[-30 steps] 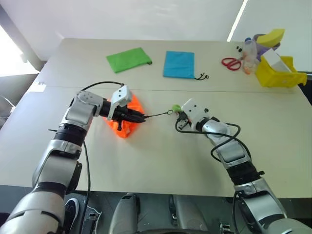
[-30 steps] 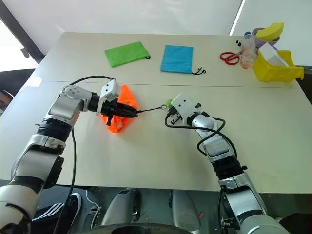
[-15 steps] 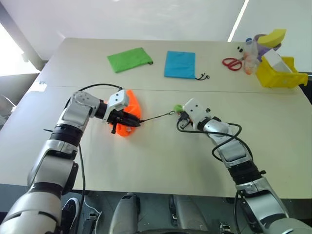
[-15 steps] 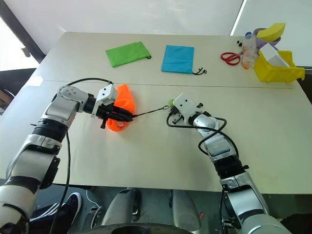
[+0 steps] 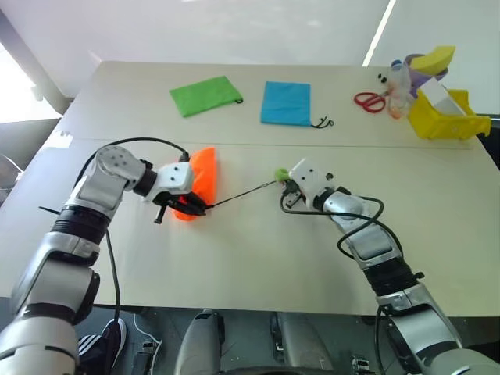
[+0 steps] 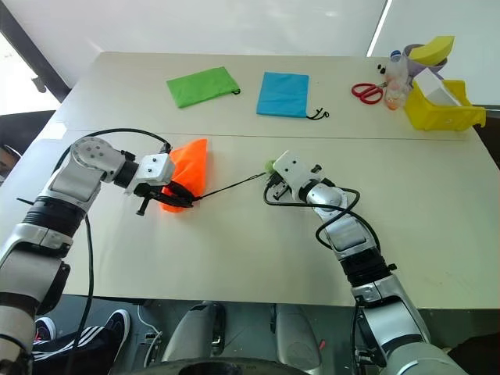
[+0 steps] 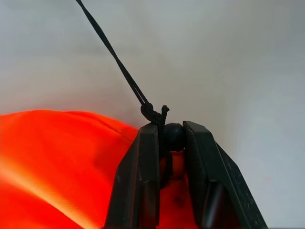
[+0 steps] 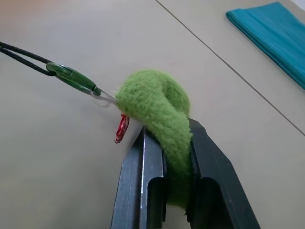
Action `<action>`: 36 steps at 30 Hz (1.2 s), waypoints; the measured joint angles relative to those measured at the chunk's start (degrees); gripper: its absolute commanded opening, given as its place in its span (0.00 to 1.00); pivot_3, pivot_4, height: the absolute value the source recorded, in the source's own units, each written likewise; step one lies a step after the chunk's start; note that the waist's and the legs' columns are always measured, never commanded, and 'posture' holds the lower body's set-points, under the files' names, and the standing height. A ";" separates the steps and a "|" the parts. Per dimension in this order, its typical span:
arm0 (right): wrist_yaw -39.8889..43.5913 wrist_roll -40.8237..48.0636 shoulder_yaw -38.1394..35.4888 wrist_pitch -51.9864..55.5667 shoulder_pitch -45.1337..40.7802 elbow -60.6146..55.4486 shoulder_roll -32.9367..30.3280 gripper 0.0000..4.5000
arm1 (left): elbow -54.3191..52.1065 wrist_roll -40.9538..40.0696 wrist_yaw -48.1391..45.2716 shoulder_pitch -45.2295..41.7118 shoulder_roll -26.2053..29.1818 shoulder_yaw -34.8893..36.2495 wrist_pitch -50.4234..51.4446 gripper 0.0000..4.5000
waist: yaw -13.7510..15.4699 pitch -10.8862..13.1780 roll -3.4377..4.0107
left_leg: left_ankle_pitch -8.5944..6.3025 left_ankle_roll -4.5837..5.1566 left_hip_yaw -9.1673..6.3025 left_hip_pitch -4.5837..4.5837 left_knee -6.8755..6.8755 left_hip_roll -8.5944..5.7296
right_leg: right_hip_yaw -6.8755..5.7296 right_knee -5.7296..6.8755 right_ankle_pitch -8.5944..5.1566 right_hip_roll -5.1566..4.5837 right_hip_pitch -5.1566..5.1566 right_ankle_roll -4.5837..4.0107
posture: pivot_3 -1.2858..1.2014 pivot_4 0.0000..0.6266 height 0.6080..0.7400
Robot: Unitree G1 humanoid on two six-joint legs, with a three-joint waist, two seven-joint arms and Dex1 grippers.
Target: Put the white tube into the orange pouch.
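The orange pouch (image 5: 197, 176) lies bunched on the table at centre left. My left gripper (image 5: 195, 207) is at its near right corner, shut on a black bead (image 7: 172, 137) where the dark cord (image 5: 238, 193) leaves the pouch's neck. The cord runs taut to the right up to a green fuzzy ball (image 8: 152, 105). My right gripper (image 5: 285, 185) is shut on that ball, just above the tabletop. The white tube is out of view.
A green fabric pouch (image 5: 206, 95) and a blue fabric pouch (image 5: 287, 103) lie flat at the back of the table. Red scissors (image 5: 370, 101), a bottle (image 5: 400, 84) and a yellow bin (image 5: 447, 117) stand at the back right corner.
My left gripper has moved left and rolled, taking the pouch's neck with it. The pouch has shifted left and the cord has straightened. The right gripper has stayed still.
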 measured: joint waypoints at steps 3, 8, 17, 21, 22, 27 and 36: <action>0.00 0.01 0.00 0.00 -0.01 0.12 0.00 0.04 | -0.31 -1.59 0.00 0.72 0.65 0.00 1.37 0.05 | 0.04 0.00 0.00 | 0.00 0.00 0.00 0.00 0.00 0.00 | 0.00 0.00 0.00 0.00 0.00 0.00 | 0.52 0.24 1.00; 0.00 0.01 0.00 -0.28 -0.11 0.55 -0.01 0.04 | -1.43 -4.33 0.00 2.54 1.99 -0.36 2.21 0.05 | 0.02 0.00 0.00 | 0.00 0.00 0.01 0.00 0.00 0.00 | 0.00 0.00 0.00 0.00 0.00 0.00 | 0.52 0.24 1.00; -0.47 -0.05 -0.45 -0.06 -0.11 0.89 -1.15 0.04 | -1.74 -5.24 -1.14 3.34 2.42 -0.16 4.88 0.35 | 0.08 -0.01 0.01 | 0.00 0.00 0.02 0.01 0.00 0.00 | 0.00 0.00 0.00 -0.01 0.00 0.00 | 0.52 0.24 1.00; -0.55 -0.01 -1.18 0.36 -0.10 1.06 -1.33 0.04 | -2.79 -5.26 -1.66 3.34 2.60 -0.09 7.48 0.62 | 0.08 -0.01 0.01 | 0.00 0.00 0.02 0.02 0.01 -0.01 | 0.01 0.05 0.00 0.00 0.01 0.00 | 0.52 0.24 1.00; -0.55 0.04 -1.53 0.52 -0.10 1.06 -1.33 0.04 | -2.97 -5.26 -1.84 3.34 2.59 -0.04 8.35 0.71 | 0.08 -0.01 0.01 | 0.00 0.00 0.02 0.03 0.01 -0.01 | 0.01 0.06 0.00 0.00 0.01 0.00 | 0.52 0.24 1.00; -0.51 0.71 -4.83 2.43 -0.02 1.12 -1.36 0.64 | -4.94 -6.83 -2.32 3.44 1.83 1.37 15.16 1.00 | 0.18 -0.01 0.01 | 0.03 0.03 0.00 0.04 0.05 -0.01 | 0.01 0.16 0.00 0.00 0.01 -0.01 | 0.52 0.24 1.00; 7.96 2.79 -5.82 5.47 4.32 -7.18 -4.94 0.87 | -12.63 -15.14 3.29 3.75 -2.63 10.68 27.57 1.00 | 0.01 -0.02 0.00 | 0.03 0.03 -0.02 0.04 0.04 0.00 | 0.01 0.15 -0.01 0.00 0.01 -0.01 | 0.52 0.24 1.00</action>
